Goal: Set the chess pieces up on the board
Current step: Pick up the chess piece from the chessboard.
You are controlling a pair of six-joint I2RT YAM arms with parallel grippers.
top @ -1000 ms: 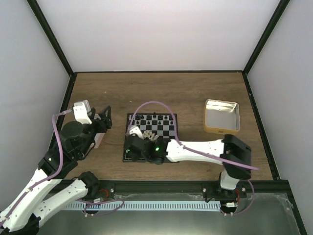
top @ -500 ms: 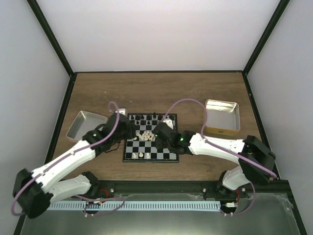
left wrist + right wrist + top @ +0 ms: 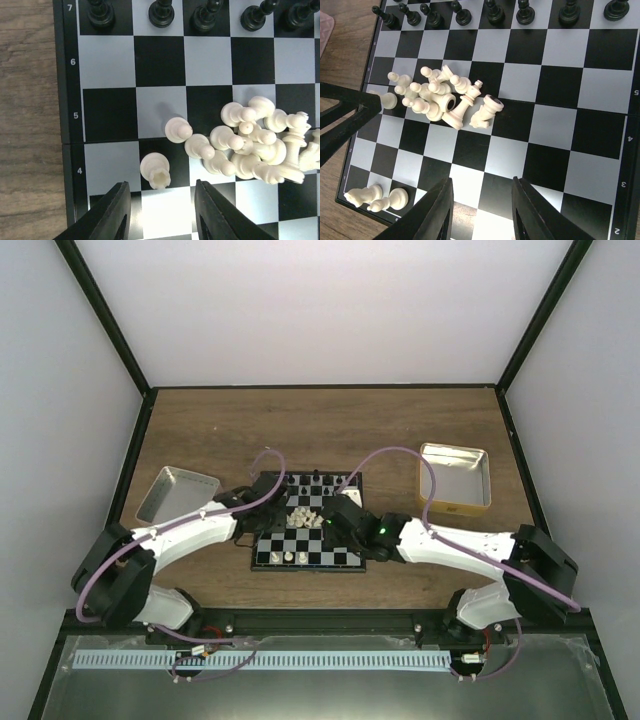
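Note:
The board (image 3: 322,556) lies in the middle of the table. Black chess pieces (image 3: 310,481) stand along its far rows. A pile of cream-white pieces (image 3: 302,519) lies toppled near the centre, and a few white pieces (image 3: 281,557) sit at the near left corner. My left gripper (image 3: 268,506) is open and empty over the board's left side. In the left wrist view the left gripper (image 3: 162,212) is just short of one upright white piece (image 3: 156,171) beside the pile (image 3: 255,145). My right gripper (image 3: 336,514) is open and empty; in its wrist view it (image 3: 482,210) hovers near the pile (image 3: 442,97).
A silver tin tray (image 3: 175,495) lies left of the board. A gold-rimmed square tin (image 3: 454,478) lies to the right. Purple cables arch over both arms. The left gripper's fingers (image 3: 345,115) show at the left edge of the right wrist view.
The left arm has swung from beside the tray onto the board's left side. The right gripper has moved from the board's near left towards the centre right. Both grippers hold nothing.

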